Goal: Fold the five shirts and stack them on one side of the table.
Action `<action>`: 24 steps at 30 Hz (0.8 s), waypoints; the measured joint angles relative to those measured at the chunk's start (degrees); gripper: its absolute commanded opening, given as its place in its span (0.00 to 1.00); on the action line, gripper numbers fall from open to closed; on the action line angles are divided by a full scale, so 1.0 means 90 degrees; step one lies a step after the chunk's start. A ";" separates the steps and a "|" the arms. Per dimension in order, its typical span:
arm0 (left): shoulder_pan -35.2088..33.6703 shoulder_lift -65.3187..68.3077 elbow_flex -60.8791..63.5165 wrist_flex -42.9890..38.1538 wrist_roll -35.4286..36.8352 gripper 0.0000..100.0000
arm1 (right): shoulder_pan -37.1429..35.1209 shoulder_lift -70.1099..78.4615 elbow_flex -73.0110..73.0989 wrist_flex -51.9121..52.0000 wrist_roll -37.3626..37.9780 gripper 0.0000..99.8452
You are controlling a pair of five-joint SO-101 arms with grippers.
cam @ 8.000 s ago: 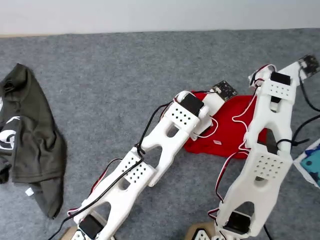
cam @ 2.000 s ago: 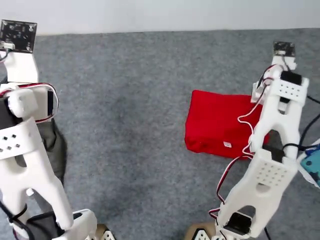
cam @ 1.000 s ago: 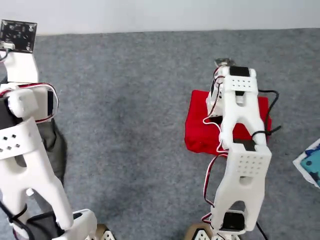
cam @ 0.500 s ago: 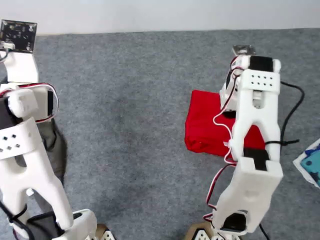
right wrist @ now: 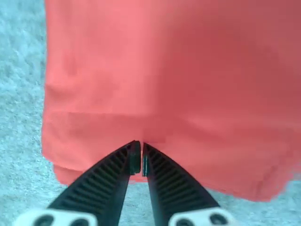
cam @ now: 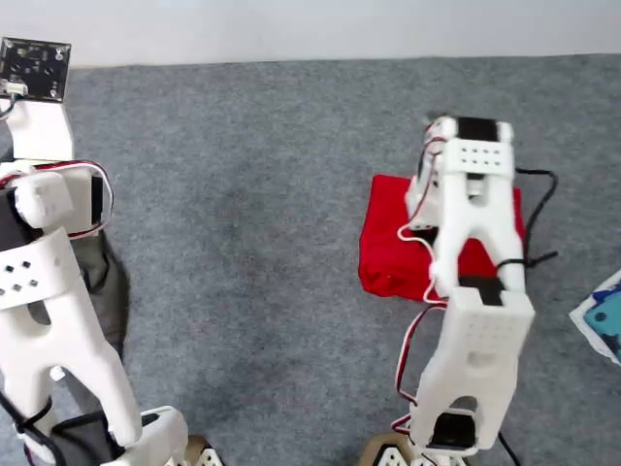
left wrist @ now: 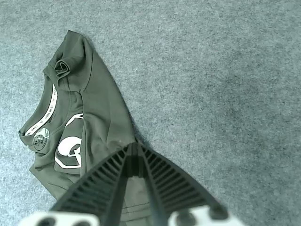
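Swung back, my right claw point(right wrist: 139, 151) hangs pinched shut, empty, with the red shirt point(right wrist: 169, 70) just beneath it, where dragging could rumple the fold.

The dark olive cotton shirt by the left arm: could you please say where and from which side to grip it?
Probably the bunched corner of the dark olive cotton shirt, from the grey carpet side: that fold seems raised off the flat cloth, easy to pinch. The shut left hand must open first.
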 measured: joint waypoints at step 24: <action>0.0000 0.0000 0.0000 0.0000 0.0000 0.00 | -0.0537 -0.1289 0.0694 0.0166 -0.0352 0.01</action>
